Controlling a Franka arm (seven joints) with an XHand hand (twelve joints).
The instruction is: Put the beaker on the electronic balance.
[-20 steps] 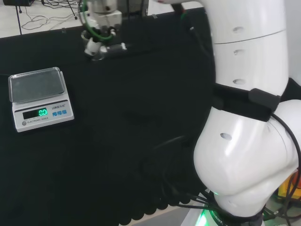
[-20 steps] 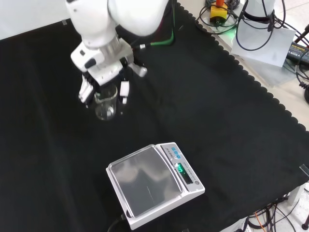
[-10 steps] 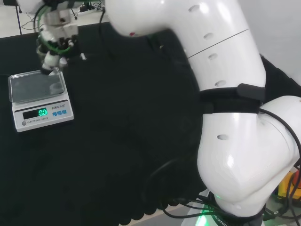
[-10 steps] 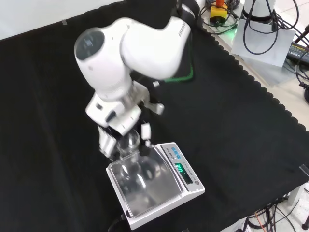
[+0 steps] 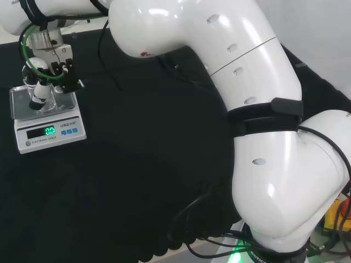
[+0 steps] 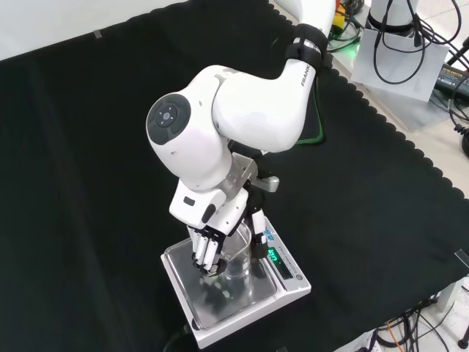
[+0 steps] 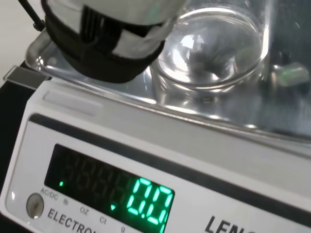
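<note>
1 beaker (image 6: 237, 258), gripped by the curled hand (image 6: 209, 249), now hangs over the balance (image 6: 242, 301) pan, not beside it.

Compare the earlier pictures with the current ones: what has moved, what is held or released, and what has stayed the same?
The black and white hand carried the clear glass beaker across the black cloth to the white electronic balance, down over its metal pan. Its fingers remain curled round the beaker. The balance stayed where it was.
</note>
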